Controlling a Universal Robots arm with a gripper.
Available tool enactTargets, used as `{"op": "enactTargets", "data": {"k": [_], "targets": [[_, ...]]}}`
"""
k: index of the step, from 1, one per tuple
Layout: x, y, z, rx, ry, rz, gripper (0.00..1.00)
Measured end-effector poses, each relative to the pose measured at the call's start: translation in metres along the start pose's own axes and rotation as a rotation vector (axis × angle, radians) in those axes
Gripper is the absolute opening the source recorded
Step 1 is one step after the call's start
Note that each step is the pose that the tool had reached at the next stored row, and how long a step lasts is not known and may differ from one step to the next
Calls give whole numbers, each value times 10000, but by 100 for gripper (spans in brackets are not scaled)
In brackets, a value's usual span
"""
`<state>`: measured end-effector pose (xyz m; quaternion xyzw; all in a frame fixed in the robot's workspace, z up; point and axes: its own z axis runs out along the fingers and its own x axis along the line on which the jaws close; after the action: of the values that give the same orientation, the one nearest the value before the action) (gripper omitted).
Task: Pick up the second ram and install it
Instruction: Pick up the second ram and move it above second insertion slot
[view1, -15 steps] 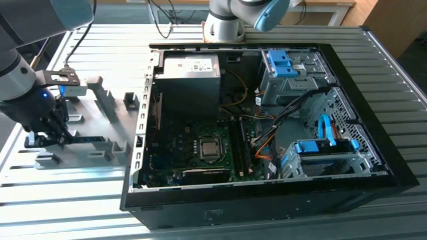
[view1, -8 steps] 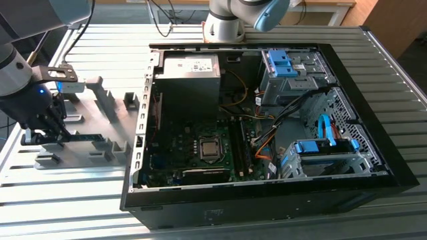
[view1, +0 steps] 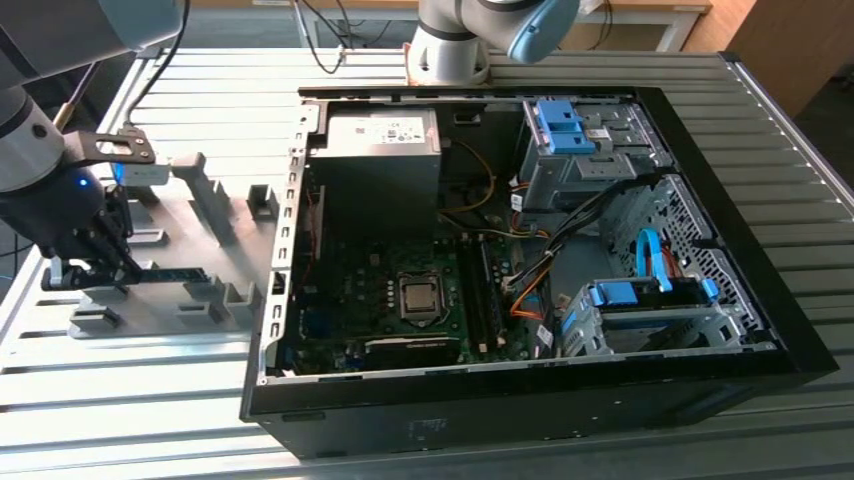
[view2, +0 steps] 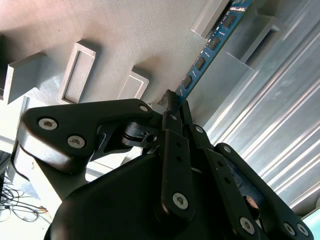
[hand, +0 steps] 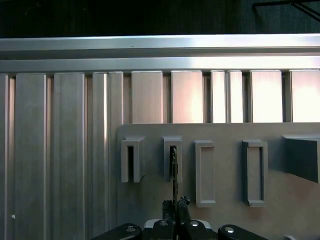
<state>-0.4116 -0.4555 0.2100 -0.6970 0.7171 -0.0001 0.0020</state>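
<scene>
The second ram (view1: 175, 272) is a thin blue-green stick with black chips, lying low in the grey slotted holder (view1: 200, 205) at the exterior view's left. My gripper (view1: 91, 274) stands at the stick's end that is further toward the exterior view's left. In the second wrist view the black fingers (view2: 176, 131) meet at the tip of the second ram (view2: 210, 47), and the gripper (view2: 172, 102) is shut on it. In the first wrist view the second ram (hand: 174, 170) shows edge-on in a holder slot, above the gripper (hand: 175, 204).
An open black computer case (view1: 747, 300) lies at the exterior view's right, with the dark green motherboard (view1: 387, 300), cables and blue drive brackets (view1: 561, 125) inside. The holder (hand: 225, 165) has several upright slotted posts. All rests on a ribbed aluminium table (view1: 134, 400).
</scene>
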Motion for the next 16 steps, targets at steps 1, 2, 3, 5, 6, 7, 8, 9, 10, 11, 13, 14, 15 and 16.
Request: {"op": "enactTargets", "data": {"k": [1,2,3,5,6,7,8,9,10,11,13,14,15,16], "targets": [[0,0,-5,-3,2,0,14],[0,1,-13,-4,3,0,14],[0,0,-23,-2,2,0,14],[0,0,-54,-1,1,0,14],[0,0,-67,-1,1,0,14],[0,0,-80,0,1,1,14],[0,0,-90,0,0,0,14],[0,0,-98,0,0,0,14],[-1,0,-106,1,-1,1,14],[0,0,-117,0,0,1,14],[0,0,-142,0,0,0,14],[0,0,-156,0,0,0,14],[0,0,-173,-1,0,0,14],[0,0,-187,-1,1,0,14]]}}
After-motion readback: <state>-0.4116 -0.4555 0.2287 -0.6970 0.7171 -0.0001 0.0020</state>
